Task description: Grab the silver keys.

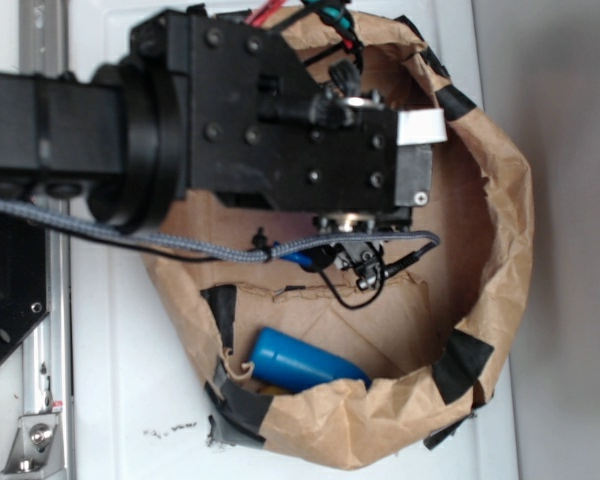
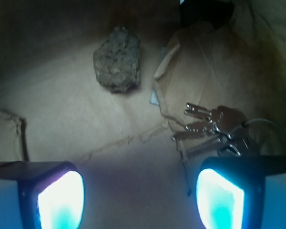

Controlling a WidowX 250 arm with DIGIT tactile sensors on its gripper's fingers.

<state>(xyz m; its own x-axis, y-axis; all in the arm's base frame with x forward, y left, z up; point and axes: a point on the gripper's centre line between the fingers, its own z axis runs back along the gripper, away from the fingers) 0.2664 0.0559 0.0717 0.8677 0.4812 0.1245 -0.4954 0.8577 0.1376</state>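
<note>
Claw (image 2: 140, 195) wide open, empty; silver keys (image 2: 214, 131) off-centre.
Your keys lie ahead, just beyond the right-hand finger (image 2: 221, 198), blades pointing left across frame.

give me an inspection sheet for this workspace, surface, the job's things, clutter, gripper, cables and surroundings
Surface: brown paper bin with black tape patches, creased paper floor.
Job's things: silver keys lie on the floor, ungrasped, just ahead of one finger.
Clutter: brown rock sits apart from the keys; blue cylinder lies by the bin wall.
Gripper: gripper open, empty, hovers above the floor.
Cables: grey braided cable and thin black wires along the arm.
Surroundings: white table, metal rail.
</note>
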